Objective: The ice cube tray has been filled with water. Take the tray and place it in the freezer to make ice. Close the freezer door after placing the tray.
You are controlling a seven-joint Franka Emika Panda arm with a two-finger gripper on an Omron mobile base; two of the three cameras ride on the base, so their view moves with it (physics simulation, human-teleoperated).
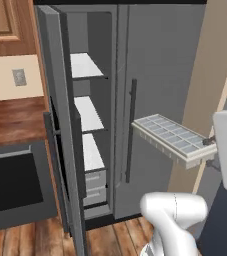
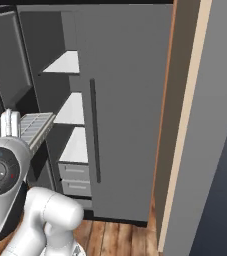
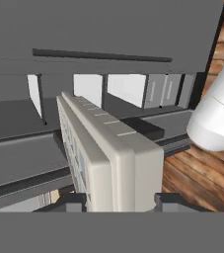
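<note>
Closest in the hand view, the gripper (image 3: 121,200) has its two dark fingertips pressed against either side of the ice cube tray's (image 3: 114,158) near end, so the jaws are closed on the tray, held apart only by its width. From there the tray runs away from the hand toward the fridge. In the left base view the ice cube tray (image 1: 171,136) is carried in the air, roughly level, in front of the plain grey door and its vertical bar handle (image 1: 130,131), well to the right of the opening. Further back, the freezer (image 1: 90,120) stands open, its white shelves and lower drawers showing, and the freezer door (image 1: 60,125) is swung out toward the camera on the left. By my reading the pickup is done and the carry is under way; left to do are bringing the tray across to the opening, setting it on a shelf, letting go, and shutting the door
</note>
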